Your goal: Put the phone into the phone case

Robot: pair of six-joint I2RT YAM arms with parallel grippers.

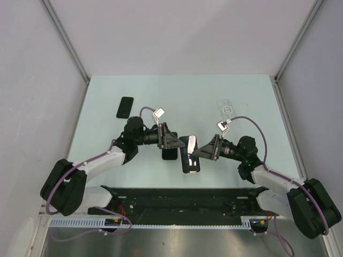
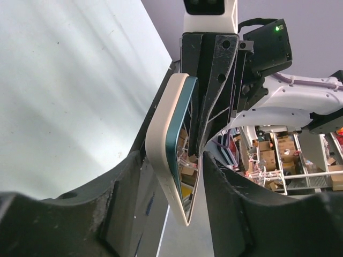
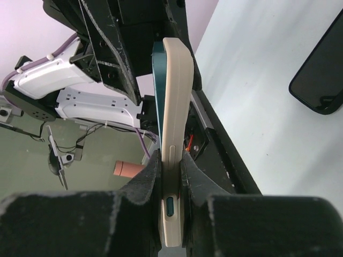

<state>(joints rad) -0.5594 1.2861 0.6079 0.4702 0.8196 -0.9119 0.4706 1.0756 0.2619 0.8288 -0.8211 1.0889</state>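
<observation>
From above, the pale green table sat inside grey-white walls, with a black rail along its near edge. A clear phone case lay flat at upper right, the table showing through it. A black slab lay at upper left, and another dark slab lay partly under the left gripper. At the middle, the phone showed a glossy dark face, with the right gripper at its right side and the left gripper at its upper left corner.

In the left wrist view, bare table filled the upper left. The phone was held roughly flat in the centre, with a cream back and a teal rim. The left gripper's fingers stood spread wider than the phone, with its near end between them; whether they touched it could not be told. The right gripper held the far end.

In the right wrist view, the right gripper was clamped on the phone's cream edge near a teal side button. A black rounded piece lay flat on the table at the right edge.
</observation>
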